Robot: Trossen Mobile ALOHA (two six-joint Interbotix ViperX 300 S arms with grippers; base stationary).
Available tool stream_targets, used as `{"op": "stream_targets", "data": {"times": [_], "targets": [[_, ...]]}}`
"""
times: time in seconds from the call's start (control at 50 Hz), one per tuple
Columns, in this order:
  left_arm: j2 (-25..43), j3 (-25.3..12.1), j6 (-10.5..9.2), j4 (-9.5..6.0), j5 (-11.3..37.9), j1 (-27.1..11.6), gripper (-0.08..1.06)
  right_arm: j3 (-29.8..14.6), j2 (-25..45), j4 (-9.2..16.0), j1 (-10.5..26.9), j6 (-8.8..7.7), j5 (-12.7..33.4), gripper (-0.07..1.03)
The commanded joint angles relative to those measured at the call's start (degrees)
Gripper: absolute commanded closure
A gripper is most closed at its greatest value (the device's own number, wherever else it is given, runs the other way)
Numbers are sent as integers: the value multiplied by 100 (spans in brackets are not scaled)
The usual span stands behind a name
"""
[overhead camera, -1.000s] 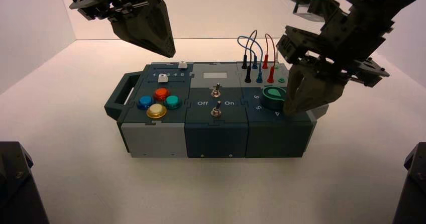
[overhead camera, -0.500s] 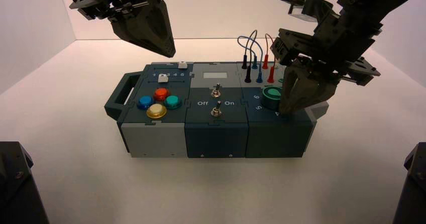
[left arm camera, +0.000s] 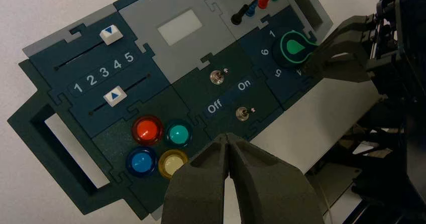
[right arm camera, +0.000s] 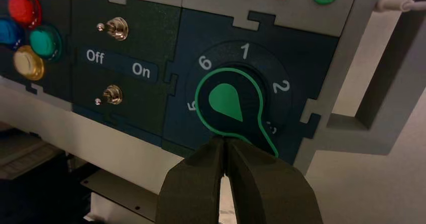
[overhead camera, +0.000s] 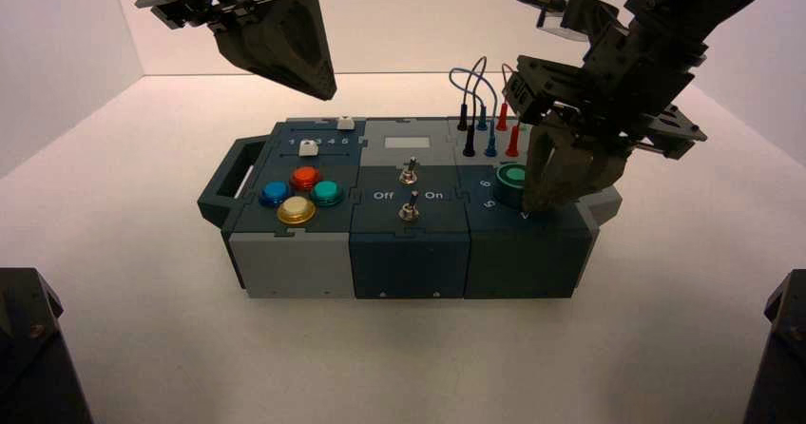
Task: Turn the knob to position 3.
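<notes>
1. Box (overhead camera: 409, 253): dark blue and grey, standing on a pale table (overhead camera: 399, 367), with its handle at the robot's left end.
2. Knob (right arm camera: 228, 103): round, dark green with a lighter green teardrop top, on the right-hand section of the box inside a ring of white numbers. In the right wrist view the teardrop's tip and the outlined pointer arm aim toward the partly hidden number just past the 2; the 1, 2 and 6 read plainly.
3. Right gripper (right arm camera: 224, 142): lowered to the front edge of the knob, tips at the knob's rim beside the pointer arm. The two fingers are pressed together with nothing between them.
4. Left gripper (left arm camera: 228, 139): raised high above the left rear of the box, well clear of it. Its fingers meet at the tips and hold nothing.
5. Toggle switches (right arm camera: 116, 27): two small metal ones in the middle section, with "Off" and "On" lettered between them.
6. Push-buttons (left arm camera: 147, 129): red, teal, blue and yellow, clustered on the left section.
7. Sliders (left arm camera: 114, 96): two with white caps, behind the buttons, flanking a row numbered 1 to 5.
8. Wires (overhead camera: 480, 86): plugged into the sockets behind the knob.
</notes>
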Motion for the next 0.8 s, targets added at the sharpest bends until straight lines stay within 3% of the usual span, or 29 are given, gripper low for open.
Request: {"op": "stream_targets", "data": {"times": [0.02,0.32,0.8], "targets": [[-26,-149,44,9,-9,-18,101,-123,-44,-9,18,-9,-18,99],[-53,-158,79,18,18,-18,101,-88,-88,0,18,-9,0,99],[53,-299,79,44,9,-18,101,264,-712,-70,18,-44,114,99]]}}
